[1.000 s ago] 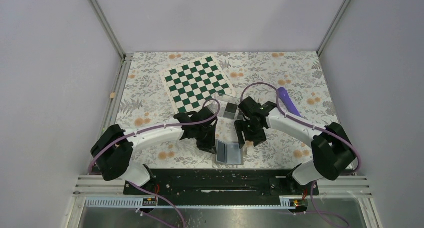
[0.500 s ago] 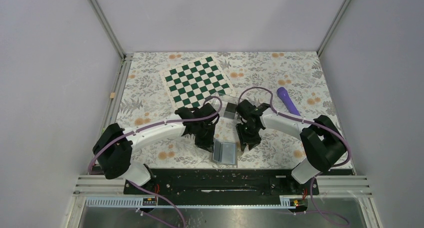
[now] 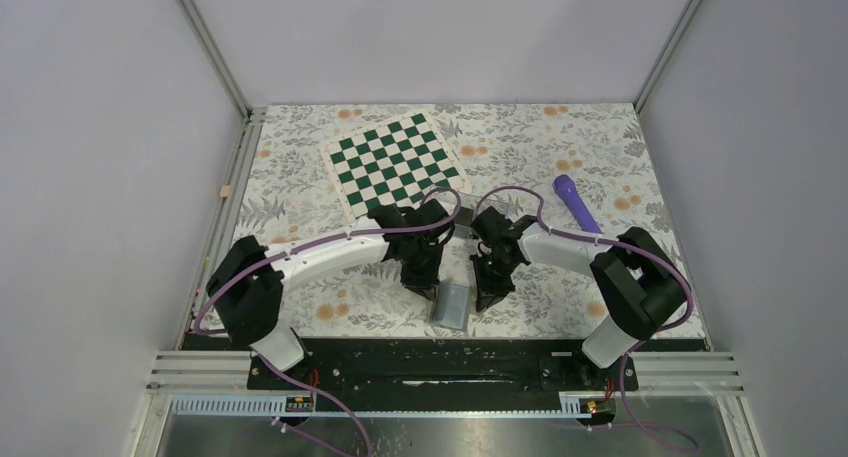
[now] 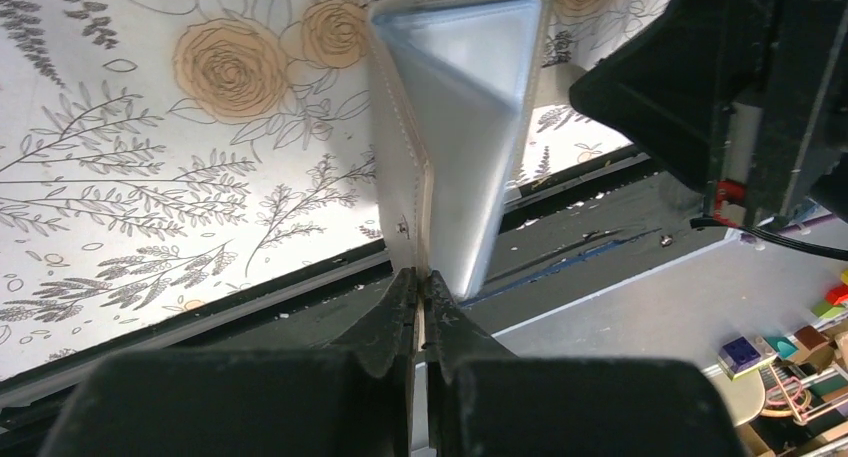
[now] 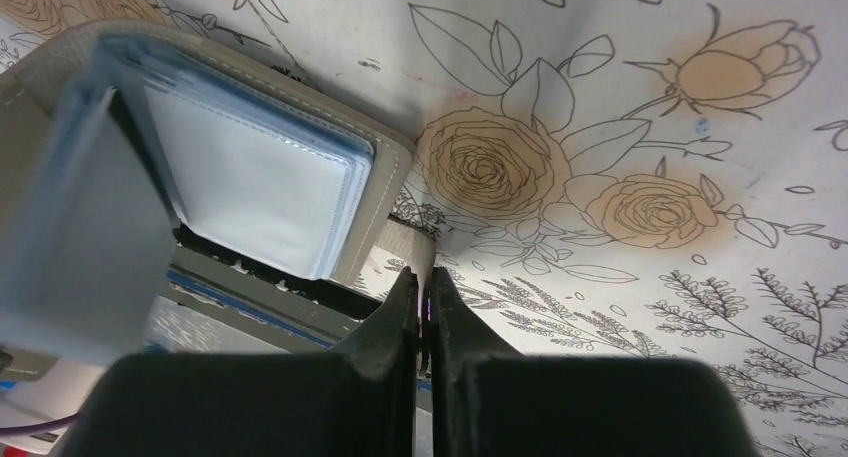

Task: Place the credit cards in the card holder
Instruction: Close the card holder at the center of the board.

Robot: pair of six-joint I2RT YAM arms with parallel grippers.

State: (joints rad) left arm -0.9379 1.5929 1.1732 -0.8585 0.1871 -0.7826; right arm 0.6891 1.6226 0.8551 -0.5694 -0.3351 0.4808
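Note:
A taupe wallet with a light-blue inside lies near the table's front edge, half folded. My left gripper is shut on the edge of one wallet flap, which stands up in a V. My right gripper is shut on a taupe tab at the corner of the wallet. In the top view the left gripper and right gripper flank the wallet. The clear card holder sits just behind them, mostly hidden by the wrists. No credit cards show.
A green-and-white chessboard mat lies at the back left and a purple object at the right. The black base rail runs right in front of the wallet. The right arm's black body looms close in the left wrist view.
My right gripper has gone from open to shut, on the wallet's tab. The wallet, partly folded a second ago, is now folded narrower. The right wrist has drawn closer over it.

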